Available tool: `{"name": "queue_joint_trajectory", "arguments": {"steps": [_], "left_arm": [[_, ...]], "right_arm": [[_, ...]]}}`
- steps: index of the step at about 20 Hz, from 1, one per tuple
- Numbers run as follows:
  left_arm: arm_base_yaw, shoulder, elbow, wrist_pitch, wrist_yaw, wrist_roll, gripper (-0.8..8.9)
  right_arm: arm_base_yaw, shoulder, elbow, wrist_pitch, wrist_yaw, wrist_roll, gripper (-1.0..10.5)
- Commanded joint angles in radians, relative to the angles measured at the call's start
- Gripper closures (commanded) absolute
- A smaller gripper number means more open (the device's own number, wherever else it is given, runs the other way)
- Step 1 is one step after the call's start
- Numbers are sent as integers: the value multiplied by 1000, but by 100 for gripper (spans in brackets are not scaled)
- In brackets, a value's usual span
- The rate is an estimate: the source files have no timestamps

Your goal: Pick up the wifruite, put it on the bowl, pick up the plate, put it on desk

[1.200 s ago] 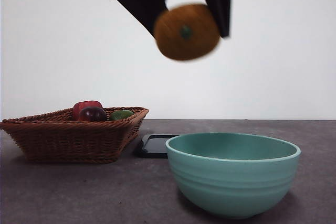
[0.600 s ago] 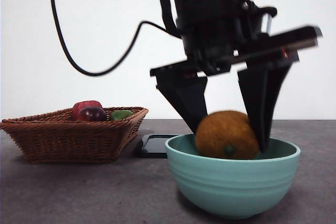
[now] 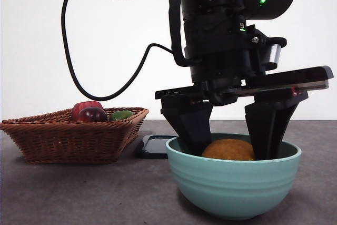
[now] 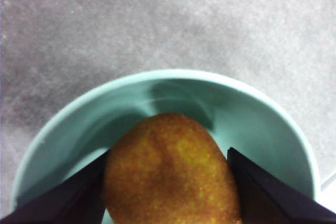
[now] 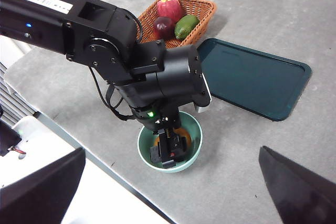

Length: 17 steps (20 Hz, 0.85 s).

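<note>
Front view shows the left end effector (image 3: pixel 228 148) lowered into the bowl (image 3: pixel 233 183) on the tabletop (image 3: pixel 79 193), jaws clamped on the wifruite (image 3: pixel 228 150) inside it, while the right end effector (image 5: pixel 173 192) is out of that view, high and off to the side of the bowl, jaws apart.

We see a dark grey mottled surface (image 3: pixel 63 193). Three things rest directly on it: a mint-teal bowl (image 3: pixel 233 185) nearest the front camera, a brown wicker basket (image 3: pixel 68 139) off to one side, and a flat dark green tray (image 5: pixel 252 77) lying beside the basket, behind the bowl.
</note>
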<state>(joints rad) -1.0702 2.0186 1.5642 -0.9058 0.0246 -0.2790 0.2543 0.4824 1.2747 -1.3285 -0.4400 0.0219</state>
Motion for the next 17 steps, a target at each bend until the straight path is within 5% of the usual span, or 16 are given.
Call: {"name": "queue_joint_trajectory", "arguments": {"steps": [1, 3, 6, 12, 17], "left_arm": [[-11, 23, 24, 1, -2, -6, 537], [-11, 23, 24, -7, -2, -6, 519], [-11, 23, 35, -19, -2, -6, 363], [-10, 22, 163, -115, -3, 17, 332], [-18, 16, 305, -280, -3, 87, 186]], "right_arm": [[3, 3, 21, 4, 2, -8, 296], [3, 3, 21, 4, 2, -8, 296], [3, 3, 21, 4, 2, -8, 296], [3, 3, 21, 4, 0, -10, 296], [3, 3, 21, 5, 0, -11, 296]]}}
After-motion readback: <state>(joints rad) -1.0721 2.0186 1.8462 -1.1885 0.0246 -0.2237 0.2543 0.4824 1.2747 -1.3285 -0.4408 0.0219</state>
